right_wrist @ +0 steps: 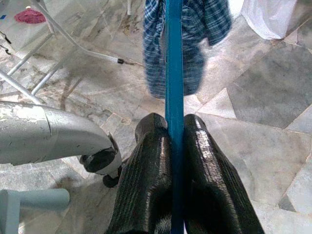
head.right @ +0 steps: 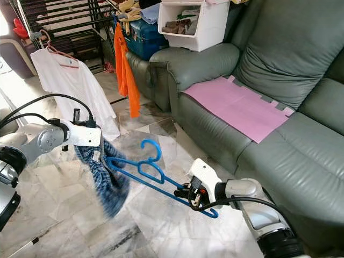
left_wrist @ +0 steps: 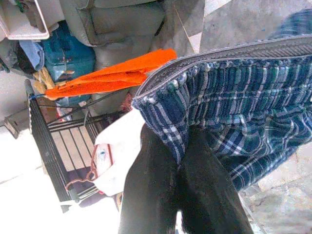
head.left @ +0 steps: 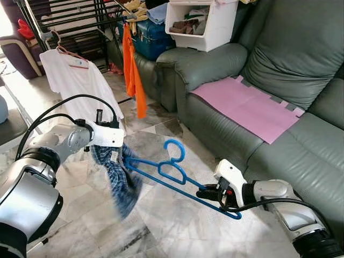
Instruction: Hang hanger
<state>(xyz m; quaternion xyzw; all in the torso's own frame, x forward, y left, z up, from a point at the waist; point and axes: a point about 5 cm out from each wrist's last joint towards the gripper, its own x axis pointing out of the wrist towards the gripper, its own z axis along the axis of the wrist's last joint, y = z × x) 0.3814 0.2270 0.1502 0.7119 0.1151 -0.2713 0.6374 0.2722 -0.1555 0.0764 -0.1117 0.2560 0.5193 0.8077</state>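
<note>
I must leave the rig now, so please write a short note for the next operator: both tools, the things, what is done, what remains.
Left tool: shut on the plaid shorts at the waistband.
Right tool: shut on the blue hanger, held low over the marble floor.
Done: both items gripped; one hanger end is at the shorts.
Left: get the shorts on the hanger, then hang it on the drying rack beside the white shirt and the orange garment.

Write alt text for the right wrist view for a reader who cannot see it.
The right gripper is shut on a blue hanger, whose thin bar runs straight away between the two black fingers. At its far end hangs a blue plaid garment above a marble floor, with a thick silver tube at the left.
</note>
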